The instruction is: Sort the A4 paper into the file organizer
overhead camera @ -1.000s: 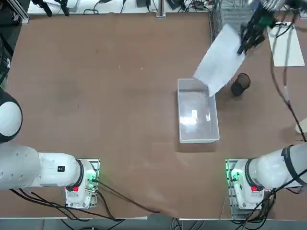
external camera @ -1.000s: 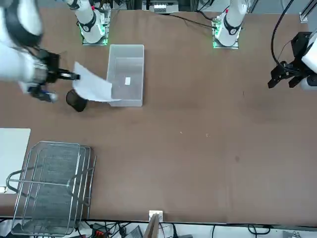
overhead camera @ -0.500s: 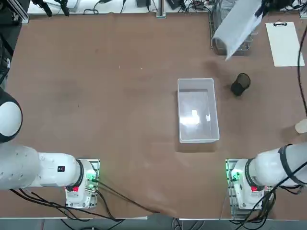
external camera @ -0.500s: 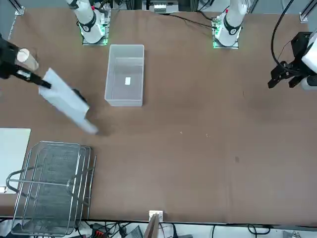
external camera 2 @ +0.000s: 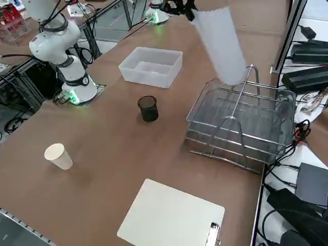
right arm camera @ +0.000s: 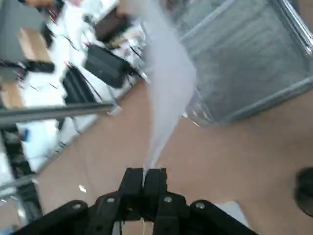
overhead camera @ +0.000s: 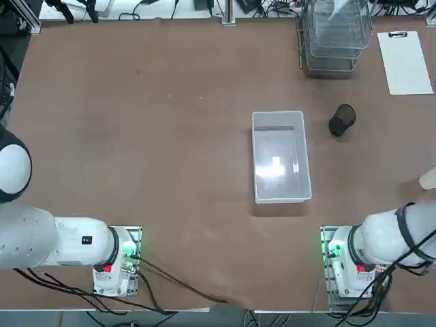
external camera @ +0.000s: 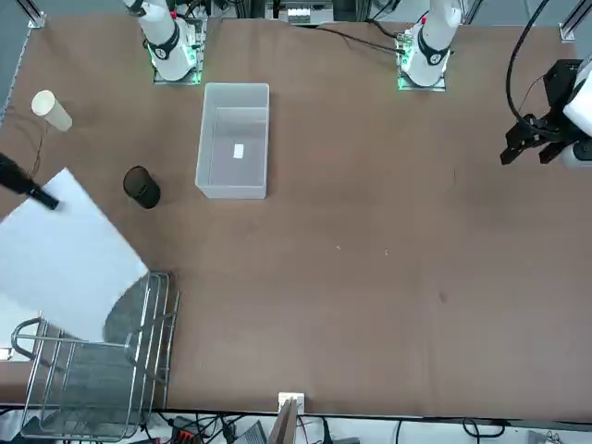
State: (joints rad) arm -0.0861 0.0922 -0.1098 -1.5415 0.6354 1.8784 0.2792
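A: Front view, left to right: what is held?
B: The A4 paper [external camera: 74, 254], pinched in the closed right gripper [external camera: 52, 202] beside the file organizer [external camera: 97, 384]. The sheet's free end overlaps the wire tiers; entry into one cannot be told.
A: Other containers?
B: Black cup [external camera: 141, 188], then clear bin [external camera: 232, 148], both on the surface [external camera: 370, 277].
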